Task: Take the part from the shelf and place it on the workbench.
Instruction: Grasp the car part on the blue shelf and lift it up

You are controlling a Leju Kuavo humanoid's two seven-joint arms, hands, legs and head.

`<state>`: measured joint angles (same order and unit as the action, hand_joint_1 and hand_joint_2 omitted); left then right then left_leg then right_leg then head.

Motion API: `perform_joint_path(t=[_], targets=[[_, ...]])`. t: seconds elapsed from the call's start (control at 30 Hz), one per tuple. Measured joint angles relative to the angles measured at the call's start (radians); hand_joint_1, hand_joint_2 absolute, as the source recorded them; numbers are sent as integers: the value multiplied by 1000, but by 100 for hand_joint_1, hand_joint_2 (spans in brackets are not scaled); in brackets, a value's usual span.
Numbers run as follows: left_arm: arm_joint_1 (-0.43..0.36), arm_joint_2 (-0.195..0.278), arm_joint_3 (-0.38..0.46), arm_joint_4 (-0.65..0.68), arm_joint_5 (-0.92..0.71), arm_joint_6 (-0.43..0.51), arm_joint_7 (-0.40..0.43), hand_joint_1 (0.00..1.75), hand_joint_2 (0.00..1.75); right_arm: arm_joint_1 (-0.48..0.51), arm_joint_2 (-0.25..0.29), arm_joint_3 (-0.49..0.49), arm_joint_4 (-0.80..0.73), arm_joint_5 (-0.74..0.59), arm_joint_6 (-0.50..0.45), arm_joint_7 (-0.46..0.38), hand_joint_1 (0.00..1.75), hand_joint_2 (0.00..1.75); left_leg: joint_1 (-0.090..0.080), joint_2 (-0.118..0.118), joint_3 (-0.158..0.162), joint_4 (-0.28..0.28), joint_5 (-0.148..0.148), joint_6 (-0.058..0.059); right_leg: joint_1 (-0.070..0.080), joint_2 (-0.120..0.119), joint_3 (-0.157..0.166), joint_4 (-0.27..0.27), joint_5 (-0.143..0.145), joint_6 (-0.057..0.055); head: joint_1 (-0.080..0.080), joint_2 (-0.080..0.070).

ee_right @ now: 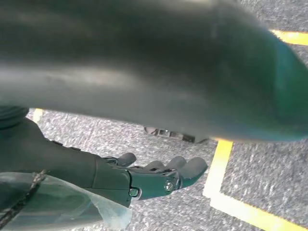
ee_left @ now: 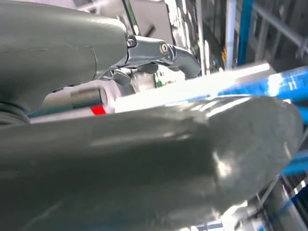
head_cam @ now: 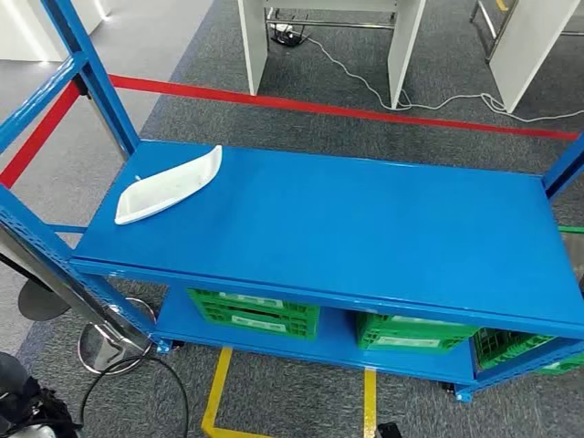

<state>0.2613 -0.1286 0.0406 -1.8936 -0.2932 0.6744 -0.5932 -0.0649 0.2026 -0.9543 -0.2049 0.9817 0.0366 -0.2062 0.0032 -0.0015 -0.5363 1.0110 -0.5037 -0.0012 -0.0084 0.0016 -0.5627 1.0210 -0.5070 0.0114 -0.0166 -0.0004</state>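
Note:
A white, shallow curved part (head_cam: 169, 185) lies on the left end of the blue shelf top (head_cam: 358, 228), near the back left post. In the left wrist view my left hand (ee_left: 145, 125) has its thick grey thumb across the picture and its fingers (ee_left: 171, 53) stretched out above it, nothing between them; blue shelf rails show behind. In the right wrist view my right hand (ee_right: 145, 178) hangs over grey carpet, fingers (ee_right: 181, 171) extended and holding nothing.
Green crates (head_cam: 258, 313) stand on the lower shelf level. Blue uprights (head_cam: 97, 78) rise at the shelf's left corners. Red tape (head_cam: 330, 109) crosses the carpet behind, yellow tape (head_cam: 220, 392) in front. White table legs (head_cam: 406, 46) and cables lie beyond.

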Motion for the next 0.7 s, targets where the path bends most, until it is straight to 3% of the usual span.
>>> perform_joint_path(t=[0.1,0.2,0.23,0.27,0.3,0.37,0.4,0.47,0.57,0.63,0.7], targets=[[0,0,0,0,-1,0,0,0,0,0,0,0,0,0,1,0,0,0,2,0,-16,47,-29,-11,-5,-1,10,-5,-2,-12,-4,0],[1,1,0,0,-2,0,0,0,0,-1,0,0,0,1,1,0,0,0,4,0,-113,239,-109,-20,-5,-1,24,-6,-13,-24,-8,0],[1,1,0,0,-2,0,0,0,0,0,0,0,0,1,1,0,0,0,4,0,-142,287,-117,-20,-4,-1,29,-6,-18,-25,-8,0],[1,1,0,0,-2,0,0,0,0,1,0,0,0,1,1,0,0,0,4,0,-156,301,-104,-19,-3,0,37,-6,-24,-25,-8,0],[2,2,0,0,-2,0,0,0,0,2,0,0,0,1,1,0,0,0,4,0,-152,273,-69,-16,-3,2,47,-6,-31,-24,-8,0],[1,2,0,0,-2,0,0,0,0,2,0,0,1,1,2,0,0,0,2,0,-107,150,18,-4,-2,4,65,-7,-46,-20,-8,0],[2,2,0,0,-2,0,0,0,0,2,1,0,1,1,2,0,0,0,-1,0,-84,93,42,4,-1,6,70,-7,-54,-16,-7,0],[1,2,0,0,-2,0,1,0,0,1,3,0,3,1,3,0,0,0,-7,0,-61,40,41,16,0,4,74,-8,-62,-5,-4,0],[1,2,0,0,-2,0,2,0,0,-2,3,0,3,1,3,0,0,0,-4,-2,-41,15,29,28,-1,0,83,4,-64,12,-2,0],[1,2,0,0,-2,0,2,0,0,-5,3,0,3,1,3,0,0,0,2,-2,-23,6,24,35,-2,-1,42,75,-87,20,3,0],[1,1,0,0,-2,0,2,0,0,-6,3,0,3,1,3,0,0,0,2,-1,-15,5,14,40,-3,-1,-41,201,-132,26,7,0]])
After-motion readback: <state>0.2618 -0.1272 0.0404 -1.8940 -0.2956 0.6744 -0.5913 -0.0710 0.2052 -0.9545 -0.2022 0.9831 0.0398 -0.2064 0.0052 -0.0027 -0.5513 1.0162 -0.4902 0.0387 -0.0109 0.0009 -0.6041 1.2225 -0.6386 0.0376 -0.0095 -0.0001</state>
